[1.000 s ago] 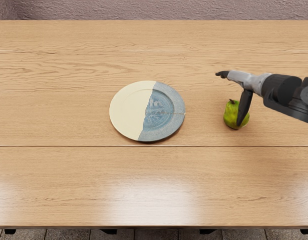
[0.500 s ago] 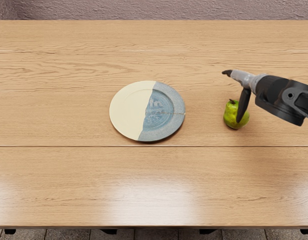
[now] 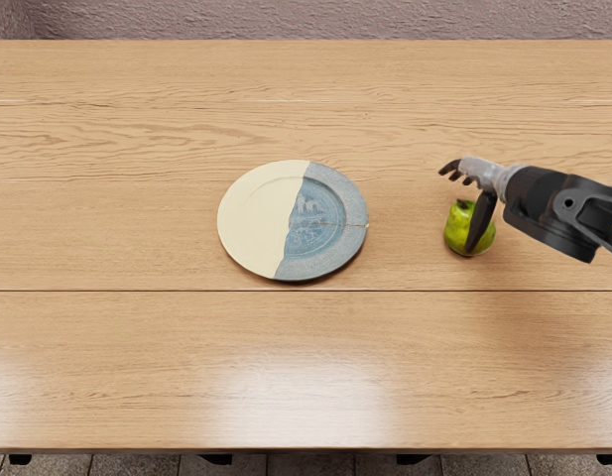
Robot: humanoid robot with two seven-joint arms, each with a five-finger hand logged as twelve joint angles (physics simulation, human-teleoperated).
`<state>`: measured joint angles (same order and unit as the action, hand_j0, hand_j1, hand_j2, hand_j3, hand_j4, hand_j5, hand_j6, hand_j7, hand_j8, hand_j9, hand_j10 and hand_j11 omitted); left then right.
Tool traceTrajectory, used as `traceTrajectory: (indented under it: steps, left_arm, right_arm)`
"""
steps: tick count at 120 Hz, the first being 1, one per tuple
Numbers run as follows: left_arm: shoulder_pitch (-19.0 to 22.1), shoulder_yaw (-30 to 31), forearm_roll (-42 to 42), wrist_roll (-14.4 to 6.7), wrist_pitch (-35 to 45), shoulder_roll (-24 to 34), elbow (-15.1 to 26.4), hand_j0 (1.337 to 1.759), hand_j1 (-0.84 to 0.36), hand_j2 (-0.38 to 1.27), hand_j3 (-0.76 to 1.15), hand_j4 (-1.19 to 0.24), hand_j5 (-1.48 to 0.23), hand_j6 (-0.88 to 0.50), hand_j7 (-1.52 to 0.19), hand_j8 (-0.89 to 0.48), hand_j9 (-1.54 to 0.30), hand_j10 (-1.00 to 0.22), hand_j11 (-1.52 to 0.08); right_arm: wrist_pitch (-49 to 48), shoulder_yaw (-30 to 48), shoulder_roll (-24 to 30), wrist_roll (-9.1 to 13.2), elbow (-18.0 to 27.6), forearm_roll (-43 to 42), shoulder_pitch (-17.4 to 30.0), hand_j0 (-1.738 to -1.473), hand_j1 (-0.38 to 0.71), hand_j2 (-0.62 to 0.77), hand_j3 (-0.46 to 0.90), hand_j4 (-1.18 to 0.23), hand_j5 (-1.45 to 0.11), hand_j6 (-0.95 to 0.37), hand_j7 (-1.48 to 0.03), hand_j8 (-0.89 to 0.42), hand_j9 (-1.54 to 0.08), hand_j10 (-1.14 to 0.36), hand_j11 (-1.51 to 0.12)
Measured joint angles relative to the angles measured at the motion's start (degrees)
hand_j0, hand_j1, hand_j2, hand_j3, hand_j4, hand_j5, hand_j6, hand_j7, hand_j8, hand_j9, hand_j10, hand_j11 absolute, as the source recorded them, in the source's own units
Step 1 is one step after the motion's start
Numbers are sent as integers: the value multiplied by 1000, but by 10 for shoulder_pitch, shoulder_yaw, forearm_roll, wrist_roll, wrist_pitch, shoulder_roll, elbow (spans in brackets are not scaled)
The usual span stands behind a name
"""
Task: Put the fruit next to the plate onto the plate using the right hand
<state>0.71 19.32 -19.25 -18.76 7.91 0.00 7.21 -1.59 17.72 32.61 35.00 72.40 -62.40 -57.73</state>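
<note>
A green pear [image 3: 462, 228] stands on the table to the right of the plate [image 3: 256, 220], which is half cream and half blue-grey. My right hand [image 3: 468, 193] comes in from the right edge and hovers just over the pear. Its fingers [image 3: 454, 169] are spread and point left above the fruit, while the dark thumb [image 3: 478, 222] hangs down across the pear's right side. The hand holds nothing. The left arm does not show.
The wooden table [image 3: 286, 357] fills the view, with its front edge at the bottom and a textured wall behind its far edge.
The right hand has dropped slightly and shifted right toward the pear; its fingers, earlier held together, now fan out. Pear and plate have not moved.
</note>
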Motion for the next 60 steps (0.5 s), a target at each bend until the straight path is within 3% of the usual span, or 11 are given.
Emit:
traceTrajectory:
  steps: [40, 60]
  left_arm:
    - [0, 0, 0, 0, 0, 0, 0, 1658, 339, 2, 0, -9, -11, -9, -11, -9, -11, -9, -11]
    - [0, 0, 0, 0, 0, 0, 0, 1658, 339, 2, 0, -9, -11, -9, -11, -9, -11, -9, -11]
  right_arm:
    - [-2, 2, 4, 0, 1, 0, 16, -1657, -113, -32, 0, -268, -363, -282, -346, -269, -363, -267, -363]
    - [-8, 5, 7, 0, 2, 11, 16, -1657, -10, -44, 0, -333, -447, -344, -434, -335, -446, -334, -446]
